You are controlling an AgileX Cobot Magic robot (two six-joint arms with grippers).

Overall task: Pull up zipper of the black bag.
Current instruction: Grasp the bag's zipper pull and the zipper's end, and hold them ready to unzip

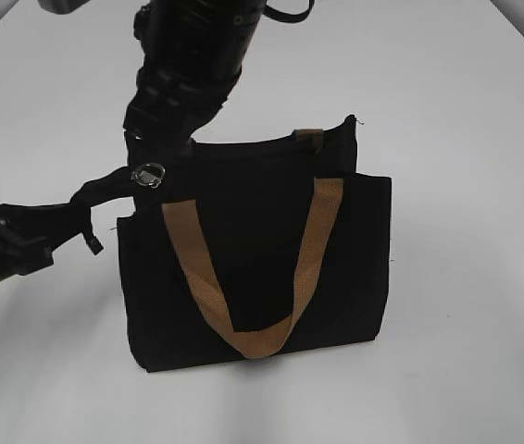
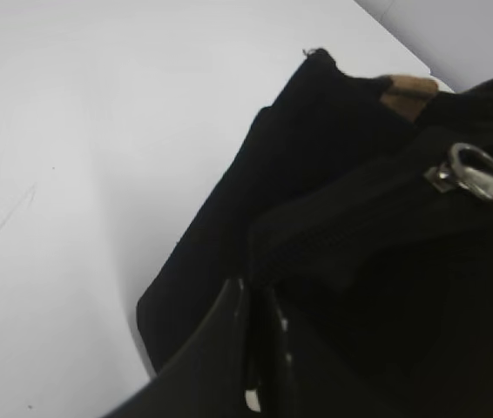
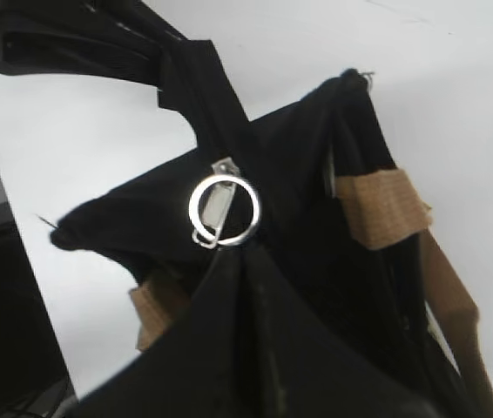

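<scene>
Only the right gripper is at the bag's top edge. From above in the exterior view, the right gripper point(image 1: 151, 148) hangs at the upper left corner; its own camera shows two dark fingers point(image 3: 220, 348) pressed together directly under the silver ring, apparently pinching the fabric or track there. Whether they hold the pull itself cannot be told. Reaching in from the left, the left gripper point(image 1: 84, 215) has its fingers point(image 2: 233, 340) clamped on a black strip of fabric drawn out sideways from that same corner, which I judge is meant to keep the edge taut.

Largest in the scene is the white table point(image 1: 466, 111). On it, upright near the centre, stands the black bag point(image 1: 262, 277), its front tan handle point(image 1: 253, 342) hanging in a loop over the pocket panel, with a second tan handle tab point(image 1: 310, 137) showing at the back edge. Smallest is the zipper point(image 1: 148, 175), a silver pull with a round ring, sitting at the left end of the top edge beside the taut strip.

As for progress, the pull lies at one end of the track, so either the run is finished or not yet begun. Since the views do not show whether the teeth behind it are joined, I cannot say which.
</scene>
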